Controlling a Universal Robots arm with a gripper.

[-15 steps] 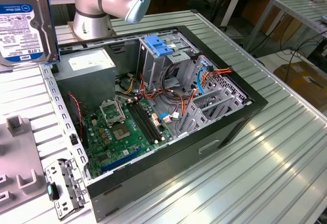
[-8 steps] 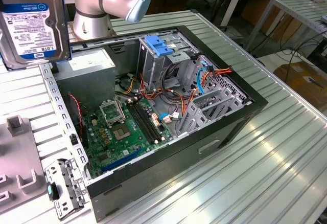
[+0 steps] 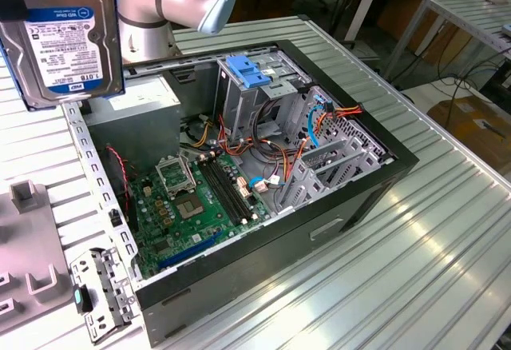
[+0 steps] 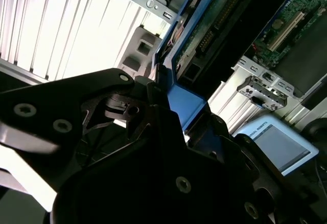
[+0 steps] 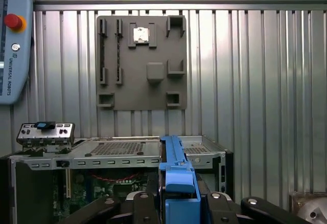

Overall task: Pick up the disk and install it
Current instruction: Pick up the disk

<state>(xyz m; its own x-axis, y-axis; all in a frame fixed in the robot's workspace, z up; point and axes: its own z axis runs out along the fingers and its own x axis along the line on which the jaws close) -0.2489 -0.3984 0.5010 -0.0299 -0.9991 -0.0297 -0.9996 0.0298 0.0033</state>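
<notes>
Open tower case on my ribbed bench, fixtures alongside.

I see the black computer case [image 3: 263, 274] lying on its side, open, on the ribbed metal table [image 3: 415, 270]. Inside it, the green motherboard [image 3: 192, 206] sits near, toward the exterior view's left. The bare-metal cage [image 3: 239, 106] with its blue latch [image 3: 249, 72] stands farther back, with red and orange cables [image 3: 271, 158] just beside it. The grey power-supply box [image 3: 136, 98] fills the far left corner. Outside the case, at the exterior view's left, a small metal bracket [image 3: 100, 294] lies beside the grey fixture plate [image 3: 24, 262].

The disk [image 3: 64, 6] is showing small print and barcodes on its white label [image 3: 70, 50]. The control pad [image 5: 14, 75] is carrying letters down its edge.
</notes>
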